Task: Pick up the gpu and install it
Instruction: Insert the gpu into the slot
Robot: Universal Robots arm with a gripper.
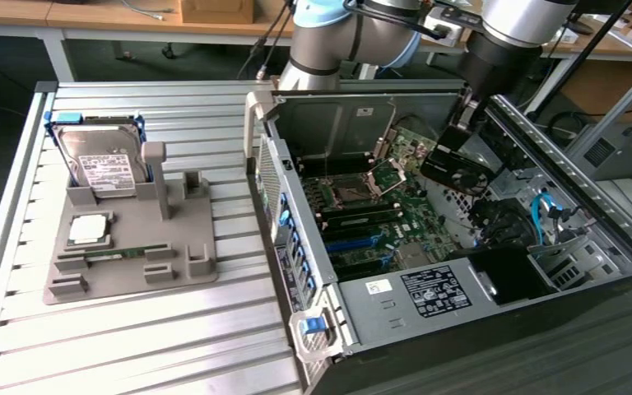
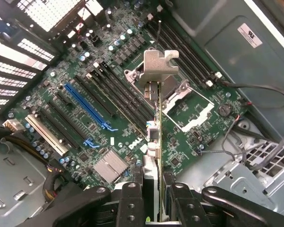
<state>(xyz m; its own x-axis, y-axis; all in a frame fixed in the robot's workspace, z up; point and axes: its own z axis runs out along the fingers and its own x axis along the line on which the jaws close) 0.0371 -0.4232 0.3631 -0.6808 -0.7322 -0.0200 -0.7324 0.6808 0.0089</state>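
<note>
The gpu hangs tilted inside the open computer case, above the green motherboard. My gripper is shut on its upper end. In the wrist view the gpu shows edge-on between my gripper's black fingers, with its silver bracket at the far end. It hovers over the motherboard near the processor socket, apart from the board. The blue expansion slot and the black slots beside it lie off to one side of the card.
A grey holder on the slatted table at the exterior view's left carries a silver hard drive, a processor chip and a memory stick. Blue cables and the case walls are clear of the gpu.
</note>
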